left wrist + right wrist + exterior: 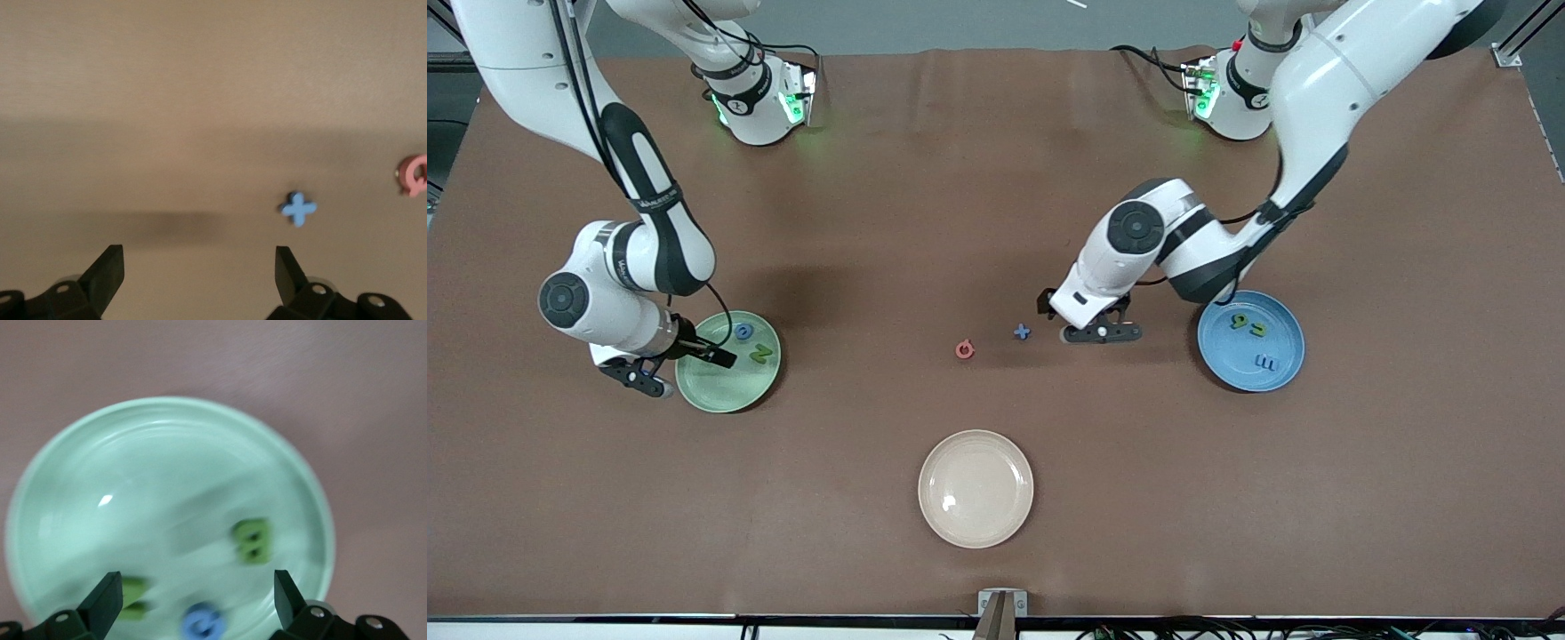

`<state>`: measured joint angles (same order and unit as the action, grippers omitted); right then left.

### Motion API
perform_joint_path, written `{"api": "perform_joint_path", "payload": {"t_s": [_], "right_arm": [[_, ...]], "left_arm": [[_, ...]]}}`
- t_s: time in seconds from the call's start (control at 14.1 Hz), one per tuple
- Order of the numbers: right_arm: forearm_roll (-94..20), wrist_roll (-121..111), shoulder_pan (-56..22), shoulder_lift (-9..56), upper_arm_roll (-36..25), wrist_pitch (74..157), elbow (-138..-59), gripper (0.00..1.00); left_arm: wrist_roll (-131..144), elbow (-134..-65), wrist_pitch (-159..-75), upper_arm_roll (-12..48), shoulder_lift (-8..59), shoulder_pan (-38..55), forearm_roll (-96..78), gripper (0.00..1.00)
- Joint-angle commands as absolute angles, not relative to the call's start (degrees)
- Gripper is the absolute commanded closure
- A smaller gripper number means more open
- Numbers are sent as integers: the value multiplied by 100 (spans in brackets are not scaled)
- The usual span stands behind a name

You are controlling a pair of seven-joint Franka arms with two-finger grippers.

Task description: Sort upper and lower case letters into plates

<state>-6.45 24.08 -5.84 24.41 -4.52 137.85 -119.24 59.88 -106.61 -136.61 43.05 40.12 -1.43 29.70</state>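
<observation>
Lowest in the front view, at mid-width, lies the cream plate (975,488), with nothing on it.

Higher up, about mid-height in the frame, the task's things run in a row across the table. At the right arm's end lies the mint green plate (711,382). The front view shows a blue letter (743,332) and a green letter (760,354) in it. The right wrist view shows the same plate (133,487) holding three: two green letters (252,540) (133,597) and the blue one (203,623). The right gripper (676,366) hangs over the rim of this plate nearest that arm's end, its jaws spread wide and holding nothing.

At the left arm's end lies the blue plate (1227,356), with two olive letters (1238,320) (1257,329) and a blue letter (1265,362) in it.

Between the two plates, near the frame's centre, a pinkish red letter (964,349) and a blue cross-shaped letter (1022,332) lie on the bare brown table (996,178), close together but apart. The left gripper (1072,324) is low over the table, just beside the cross on the blue plate's side. Its jaws are wide apart and empty, and the left wrist view shows the cross (297,209) just ahead of one fingertip (287,267)
</observation>
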Motion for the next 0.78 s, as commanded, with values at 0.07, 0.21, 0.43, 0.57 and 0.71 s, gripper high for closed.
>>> {"api": "perform_joint_path", "payload": {"t_s": [0.07,0.21,0.43,0.57,0.71], "right_arm": [[-677,4433,-1746,2320,-466,13649,-11717,0],[-677,5261,-2230,2355,-466,13676,-11524,0],[-677,6377,-2767,2784,-466,13667,-10997,0],[-668,7133,-3040,3110,-466,13667,-10645,0],[-677,7714,-3286,3409,-466,13658,-10303,0]], "left_arm": [[6187,-9802,-13667,3666,4464,816,2892,1],[6354,-9476,-13667,3656,4753,984,2892,1],[6390,-9229,-13667,3639,5018,1186,2900,1],[6390,-9167,-13667,3525,5071,1309,2900,1],[6398,-9158,-13667,3411,5080,1432,2892,13]]}}
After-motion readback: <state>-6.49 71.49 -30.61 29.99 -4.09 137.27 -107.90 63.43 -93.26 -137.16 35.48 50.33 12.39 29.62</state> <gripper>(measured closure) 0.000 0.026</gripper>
